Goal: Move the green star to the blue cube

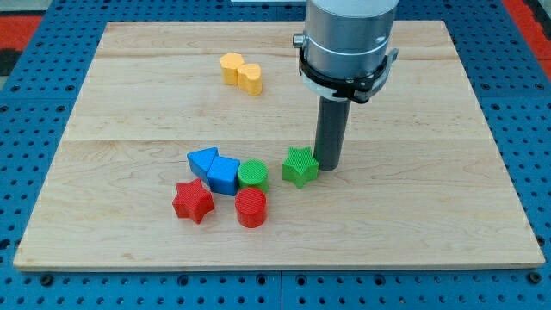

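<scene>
Nearest the view's bottom edge, left of the green star [300, 165], sit the red star [193, 201] and red cylinder [250, 207]. Just above them are the green cylinder [253, 175], blue cube [223, 175] and blue triangle [202, 160]. The rod's tip [328, 165] touches the star's right side; there are no fingers. Farthest up-left are two touching yellow blocks [240, 72].

The bench [129, 86] was a pale wooden board. On it lay a yellow pair of blocks [241, 72] near the view's top. Lower down sat a cluster: a blue triangle [202, 160] touching the blue cube [224, 175], a green cylinder [253, 175], a red cylinder [250, 207] and a red star [193, 201]. The green star [300, 165] lay just right of the cluster, with my tip [328, 167] touching its right side.
</scene>
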Action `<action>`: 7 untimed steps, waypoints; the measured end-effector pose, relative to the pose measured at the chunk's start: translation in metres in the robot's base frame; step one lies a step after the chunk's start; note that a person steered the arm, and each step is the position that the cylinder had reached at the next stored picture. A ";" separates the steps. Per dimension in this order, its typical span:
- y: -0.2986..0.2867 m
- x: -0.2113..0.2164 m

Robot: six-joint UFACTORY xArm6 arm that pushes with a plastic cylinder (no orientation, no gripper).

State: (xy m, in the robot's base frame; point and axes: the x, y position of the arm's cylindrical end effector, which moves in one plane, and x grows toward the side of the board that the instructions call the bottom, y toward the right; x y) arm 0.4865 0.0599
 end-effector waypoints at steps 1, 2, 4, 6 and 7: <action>0.019 0.026; 0.025 0.044; -0.039 0.008; -0.040 -0.013; -0.054 -0.016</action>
